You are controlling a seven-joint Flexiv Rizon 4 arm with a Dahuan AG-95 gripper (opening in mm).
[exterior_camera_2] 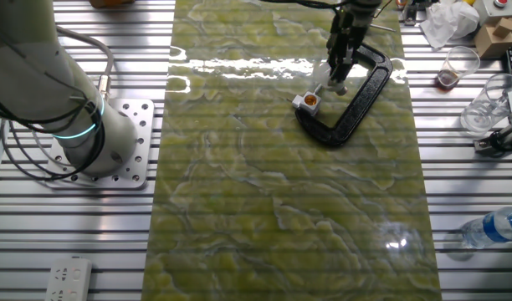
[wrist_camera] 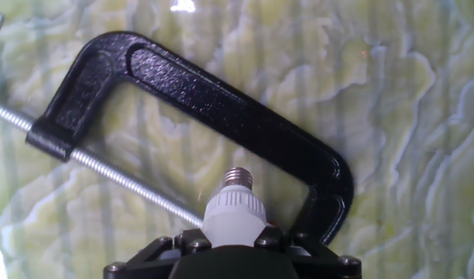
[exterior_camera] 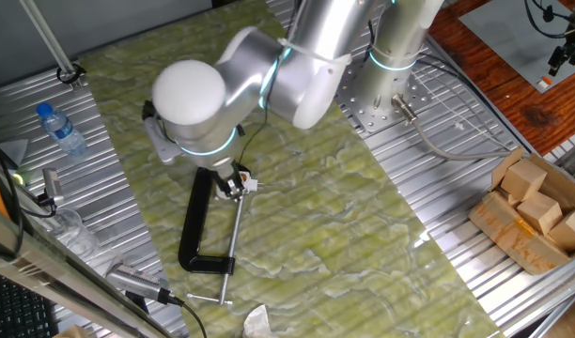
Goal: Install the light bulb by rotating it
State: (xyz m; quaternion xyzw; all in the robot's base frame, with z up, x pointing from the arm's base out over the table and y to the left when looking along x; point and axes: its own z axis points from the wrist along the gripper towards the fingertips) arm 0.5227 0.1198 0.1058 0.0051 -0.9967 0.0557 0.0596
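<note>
In the hand view we see the light bulb [wrist_camera: 234,211] at the lower centre of the frame, gripped at its white body between the fingers [wrist_camera: 169,249] of the gripper [wrist_camera: 234,246], its metal screw base pointing up-frame toward the black C-clamp [wrist_camera: 214,101]. The clamp's threaded screw [wrist_camera: 105,172] runs diagonally from the left edge toward the bulb. In the other fixed view we find the gripper [exterior_camera_2: 338,82] at upper centre, inside the clamp's arc [exterior_camera_2: 356,104], just beside a small white block with an orange centre [exterior_camera_2: 308,101] on the green mat [exterior_camera_2: 281,209].
</note>
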